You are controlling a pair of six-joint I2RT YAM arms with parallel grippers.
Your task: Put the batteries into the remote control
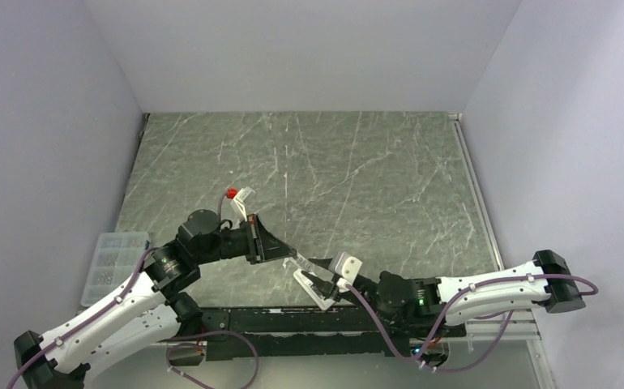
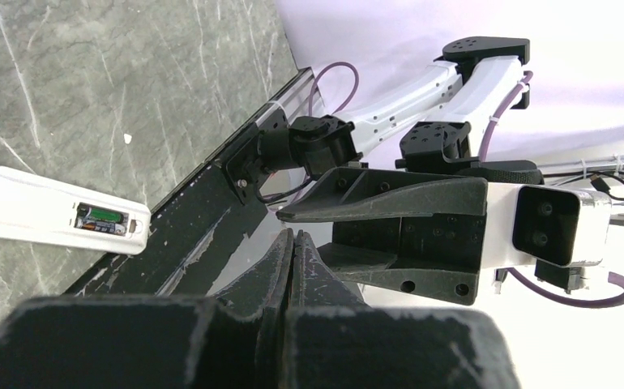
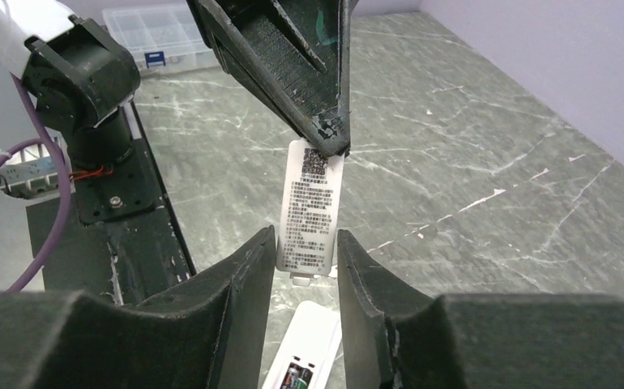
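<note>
The white remote control [image 2: 25, 212] lies back-up near the table's front edge, its battery bay open with a dark green-marked battery [image 2: 102, 217] inside. It also shows in the right wrist view [image 3: 313, 348], below my right gripper, and in the top view [image 1: 313, 296]. My left gripper [image 3: 329, 138] is shut on the top end of a thin white battery cover [image 3: 310, 203] with a printed label and holds it above the remote. My right gripper [image 3: 306, 251] is open, its jaws flanking the cover's lower end closely. I cannot tell whether they touch it.
A clear plastic organiser box [image 1: 114, 263] sits at the table's left edge. The black mounting rail [image 1: 292, 324] of the arms runs along the front edge, right beside the remote. A small red-tipped white part [image 1: 236, 194] sits on my left gripper. Purple cables hang by both arms.
</note>
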